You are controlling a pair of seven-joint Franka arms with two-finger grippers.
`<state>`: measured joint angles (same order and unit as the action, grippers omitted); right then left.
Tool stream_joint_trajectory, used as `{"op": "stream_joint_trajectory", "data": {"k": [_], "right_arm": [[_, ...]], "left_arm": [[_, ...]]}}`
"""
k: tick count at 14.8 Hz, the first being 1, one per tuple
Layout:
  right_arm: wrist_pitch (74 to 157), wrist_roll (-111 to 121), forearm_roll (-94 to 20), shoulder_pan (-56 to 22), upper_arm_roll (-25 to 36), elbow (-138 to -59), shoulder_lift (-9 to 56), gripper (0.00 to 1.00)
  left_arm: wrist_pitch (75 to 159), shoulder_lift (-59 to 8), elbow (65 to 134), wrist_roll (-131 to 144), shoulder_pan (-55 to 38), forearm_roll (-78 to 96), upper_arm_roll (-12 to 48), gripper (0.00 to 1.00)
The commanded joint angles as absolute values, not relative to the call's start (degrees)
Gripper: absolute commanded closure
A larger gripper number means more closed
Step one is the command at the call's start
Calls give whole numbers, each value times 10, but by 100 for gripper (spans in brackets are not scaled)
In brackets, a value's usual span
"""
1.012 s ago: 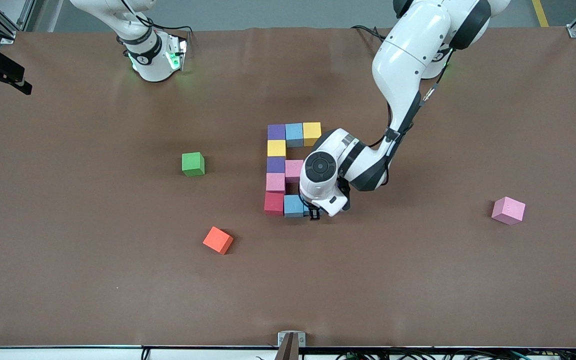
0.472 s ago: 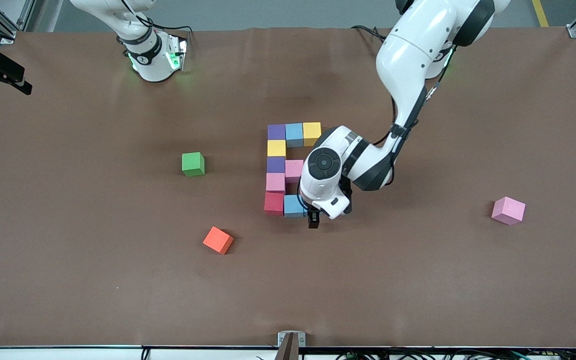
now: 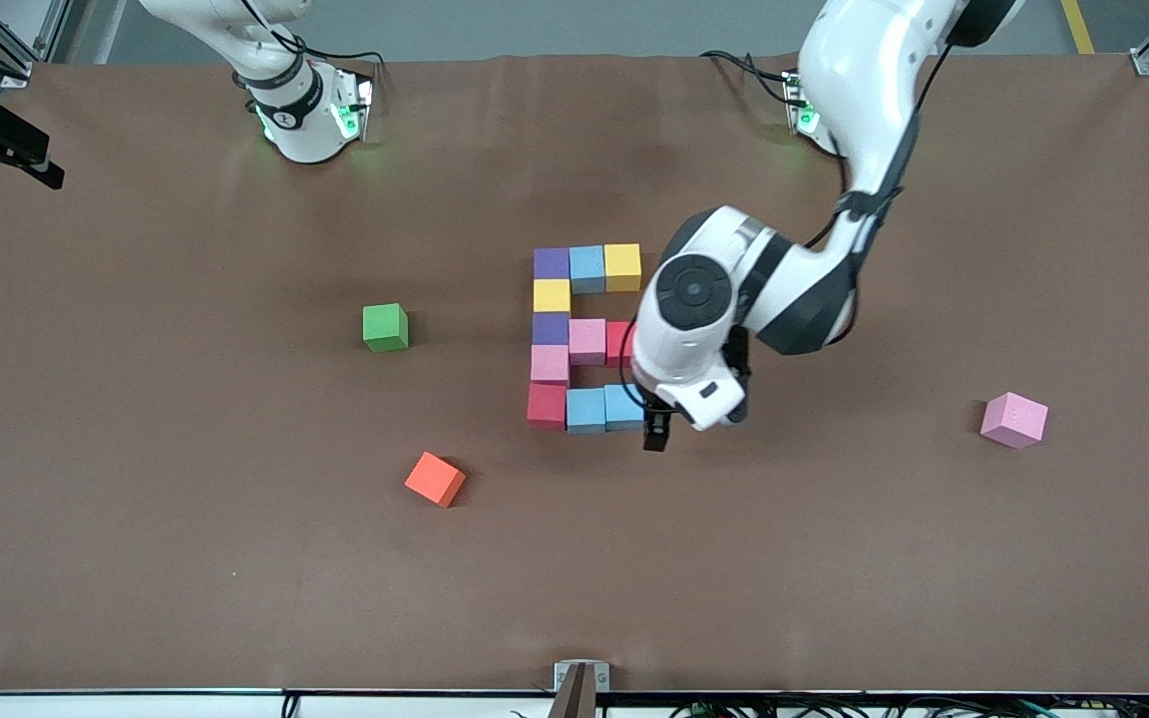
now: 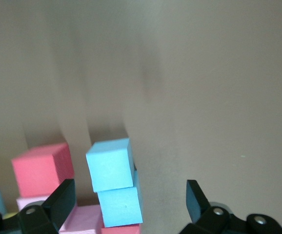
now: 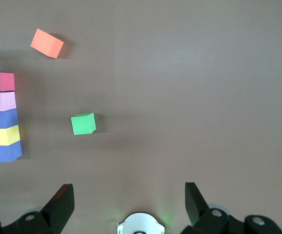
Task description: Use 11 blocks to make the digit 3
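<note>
The blocks form a three-pronged figure [image 3: 584, 337] at mid-table. Its farthest row is purple [image 3: 552, 263], light blue [image 3: 586, 267], yellow [image 3: 622, 266]. The nearest row is red [image 3: 546, 406] and two light blue cubes [image 3: 585, 410], [image 3: 623, 407]. The middle prong ends in a red cube [image 3: 618, 342], partly hidden by the left wrist. My left gripper [image 3: 656, 436] hangs open and empty well above that nearest row's end, with the light blue cubes [image 4: 110, 163] showing between its fingers [image 4: 65, 195]. My right gripper [image 5: 127, 192] waits open high over its own base.
A loose pink cube [image 3: 1013, 420] lies toward the left arm's end of the table. A green cube [image 3: 385, 327] and an orange cube [image 3: 435, 479] sit toward the right arm's end, the orange nearer the front camera.
The left gripper opened off the last light blue cube, then rose and drifted toward the left arm's end. That cube and the middle red cube now show. The right arm stayed still.
</note>
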<state>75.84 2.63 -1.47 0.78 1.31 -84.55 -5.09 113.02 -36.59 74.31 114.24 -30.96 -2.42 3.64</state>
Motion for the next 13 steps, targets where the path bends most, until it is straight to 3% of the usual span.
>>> {"op": "stream_joint_trajectory", "data": {"k": [1, 13], "right_arm": [[764, 25, -11, 9, 12, -863, -68, 0], [764, 25, -11, 9, 12, -863, -68, 0]], "left_arm": [[1074, -301, 760, 1023, -264, -30, 39, 0], [914, -164, 780, 382, -58, -31, 40, 0]]}}
